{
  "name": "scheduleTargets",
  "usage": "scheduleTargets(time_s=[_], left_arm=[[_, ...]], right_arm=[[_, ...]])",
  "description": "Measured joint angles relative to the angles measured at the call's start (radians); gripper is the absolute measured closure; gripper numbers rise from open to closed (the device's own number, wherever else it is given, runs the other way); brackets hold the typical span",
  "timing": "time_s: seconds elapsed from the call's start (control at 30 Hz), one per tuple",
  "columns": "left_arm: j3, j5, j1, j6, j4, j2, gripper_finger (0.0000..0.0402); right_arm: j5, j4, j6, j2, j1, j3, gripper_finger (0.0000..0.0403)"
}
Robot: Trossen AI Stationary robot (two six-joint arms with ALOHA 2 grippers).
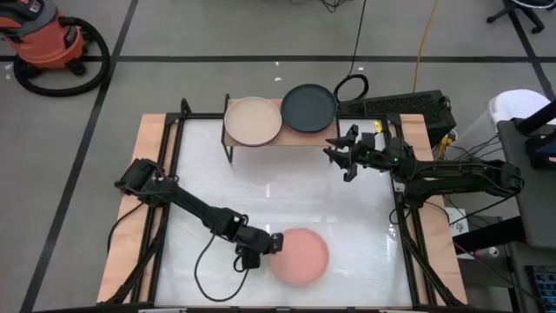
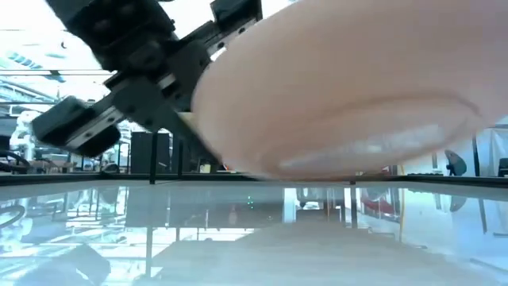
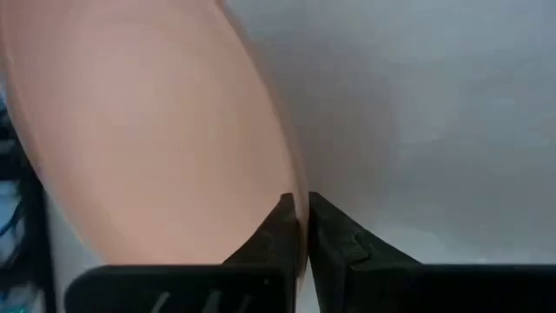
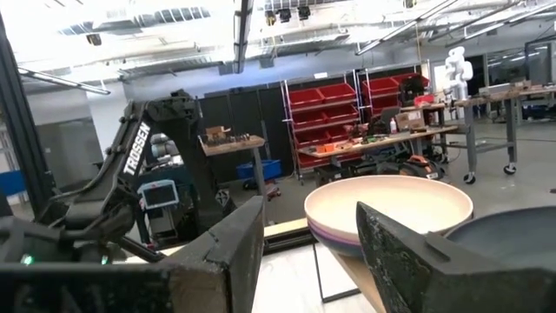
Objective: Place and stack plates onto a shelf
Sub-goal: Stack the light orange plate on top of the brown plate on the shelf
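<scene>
Salmon plate (image 1: 300, 256) is lifted off the tabletop (image 1: 365, 217), its rim pinched by the left pincer (image 1: 274, 243). Two stacks, beige (image 1: 253, 120) and charcoal (image 1: 308, 107) on top, already fill the shelf (image 1: 296, 136). Right pincer (image 1: 340, 157) hovers nearby, spread.

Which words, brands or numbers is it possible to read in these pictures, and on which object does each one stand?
"TROSSEN": white letters running up the left arm, seen in the right wrist view.
No other text can be read; the plates, the shelf and the red bins in the room show no legible writing.
</scene>
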Motion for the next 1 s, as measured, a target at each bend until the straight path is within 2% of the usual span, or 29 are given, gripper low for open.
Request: scheduleTargets(time_s=[0.27, 0.5, 0.77, 0.87, 1.0], left_arm=[[0.000, -0.159, 0.070, -0.042, -0.066, -0.181, 0.0389], [0.000, -0.297, 0.231, -0.255, -0.128, -0.426, 0.0389], [0.000, -0.314, 0.528, -0.300, -0.121, -0.645, 0.0389], [0.000, -0.320, 0.629, -0.301, -0.140, -0.665, 0.0389], [0.072, -0.290, 0.718, -0.307, -0.300, -0.637, 0.0389]], right_arm=[[0.000, -0.003, 0.000, 0.000, 0.000, 0.000, 0.0238], [0.000, -0.022, 0.000, 0.000, 0.000, 0.000, 0.0238], [0.000, -0.043, 0.000, 0.000, 0.000, 0.000, 0.0238], [0.013, -0.043, 0.000, 0.000, 0.000, 0.000, 0.0238], [0.049, -0.046, -0.009, 0.000, 0.000, 0.000, 0.0238]])
